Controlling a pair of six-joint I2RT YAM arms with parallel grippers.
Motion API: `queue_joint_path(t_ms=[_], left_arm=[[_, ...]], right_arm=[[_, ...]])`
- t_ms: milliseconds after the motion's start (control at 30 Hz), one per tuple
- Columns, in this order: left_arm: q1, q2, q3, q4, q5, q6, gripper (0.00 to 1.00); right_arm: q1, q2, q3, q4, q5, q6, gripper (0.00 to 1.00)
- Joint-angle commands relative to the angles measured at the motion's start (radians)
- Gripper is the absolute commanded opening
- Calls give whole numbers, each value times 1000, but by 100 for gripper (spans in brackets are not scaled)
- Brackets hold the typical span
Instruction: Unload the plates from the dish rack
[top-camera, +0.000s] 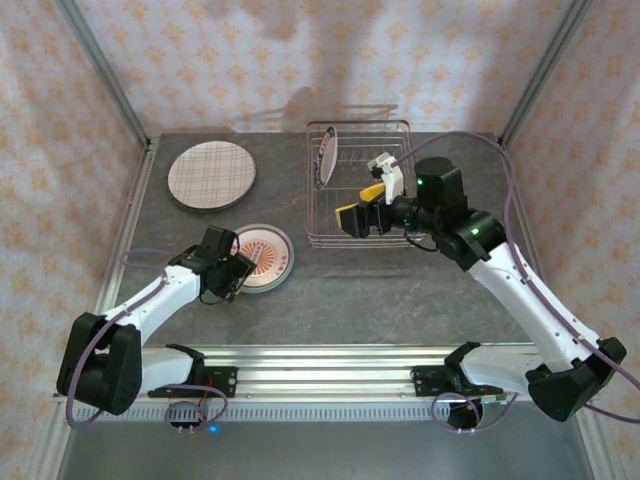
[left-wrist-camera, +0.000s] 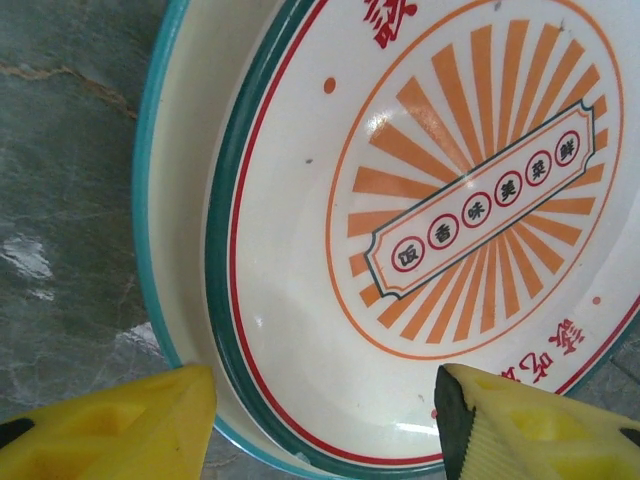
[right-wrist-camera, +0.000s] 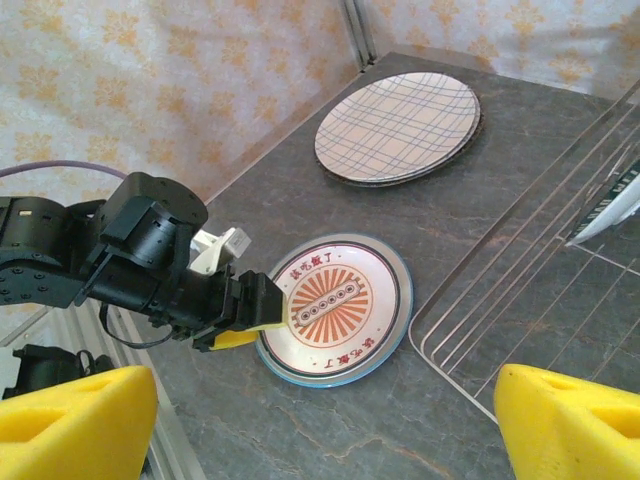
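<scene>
1 plate (top-camera: 327, 158) racked edge-on, pattern unreadable, left end effector (left-wrist-camera: 325, 395) released, right end effector (right-wrist-camera: 325, 415) released

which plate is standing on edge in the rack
The one propped upright at the far-left end of the rack. The plaid plate and the orange sunburst plate both lie flat outside it.

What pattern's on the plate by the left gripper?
The plate: orange sunburst on cream, red and teal rim rings; best in the left wrist view.
</scene>
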Motion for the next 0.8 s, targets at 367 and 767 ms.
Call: queue_joint_path(t_ms=[367,767], left_arm=[[6,-102,129,-241,-71,42,88],[3,-232,287,-191,-62,164,89]], right_arm=[[6,179,184,6,569,237,77],[5,697,661,-192,694,410,68]])
